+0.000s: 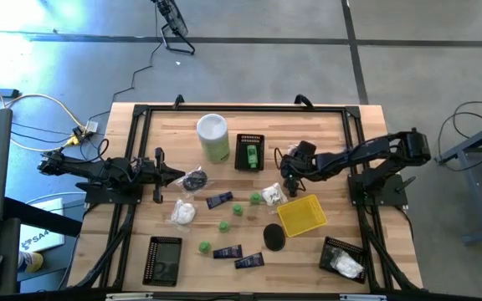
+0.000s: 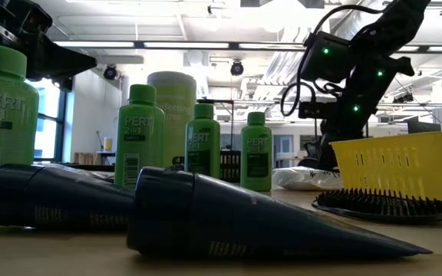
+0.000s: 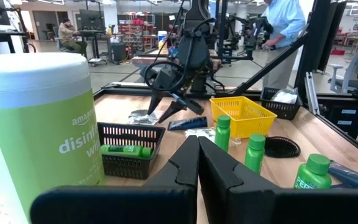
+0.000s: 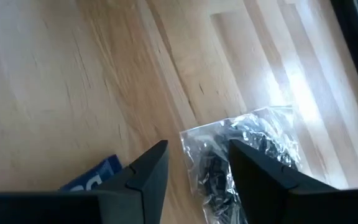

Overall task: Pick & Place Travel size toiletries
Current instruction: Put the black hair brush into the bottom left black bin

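Right end effector (image 1: 289,173): you are seeing it hanging released and empty, just beside the yellow basket (image 1: 301,216).
Left end effector (image 1: 178,175): clenched, waiting near the canister (image 1: 212,137).
Progress: few toiletries are sitting binned; green bottles (image 1: 238,209), navy tubes (image 1: 219,200) and packets (image 1: 182,212) are lying loose on the desk (image 1: 325,134).
Obstruction: the clear bag (image 4: 247,155) is lying under the fingers.

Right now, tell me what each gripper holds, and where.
Nothing is held. The right gripper is open above a clear packet; the left gripper is shut and empty.
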`<action>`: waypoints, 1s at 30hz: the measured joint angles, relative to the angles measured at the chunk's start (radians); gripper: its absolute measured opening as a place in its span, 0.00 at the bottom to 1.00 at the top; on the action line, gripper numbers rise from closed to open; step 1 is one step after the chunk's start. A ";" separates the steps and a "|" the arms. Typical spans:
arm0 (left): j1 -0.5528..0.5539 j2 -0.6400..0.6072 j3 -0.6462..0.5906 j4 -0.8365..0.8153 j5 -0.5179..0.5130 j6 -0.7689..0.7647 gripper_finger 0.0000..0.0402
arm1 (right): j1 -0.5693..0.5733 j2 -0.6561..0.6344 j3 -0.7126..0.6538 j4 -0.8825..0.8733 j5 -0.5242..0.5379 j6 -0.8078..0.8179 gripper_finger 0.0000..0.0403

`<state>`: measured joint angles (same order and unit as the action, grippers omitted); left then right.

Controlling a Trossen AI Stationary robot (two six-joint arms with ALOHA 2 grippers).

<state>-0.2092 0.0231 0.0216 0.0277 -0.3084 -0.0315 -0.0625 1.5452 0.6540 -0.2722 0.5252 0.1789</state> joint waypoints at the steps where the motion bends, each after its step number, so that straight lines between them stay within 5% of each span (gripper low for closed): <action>1: 0.000 0.000 0.000 0.000 0.000 0.000 0.01 | -0.004 0.000 0.000 0.000 -0.020 0.000 0.40; 30: 0.000 0.000 0.000 0.000 0.002 0.000 0.01 | -0.058 0.000 0.000 -0.009 -0.072 0.037 0.31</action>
<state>-0.2092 0.0231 0.0219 0.0277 -0.3061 -0.0319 -0.1200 1.5455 0.6540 -0.2814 0.4531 0.2156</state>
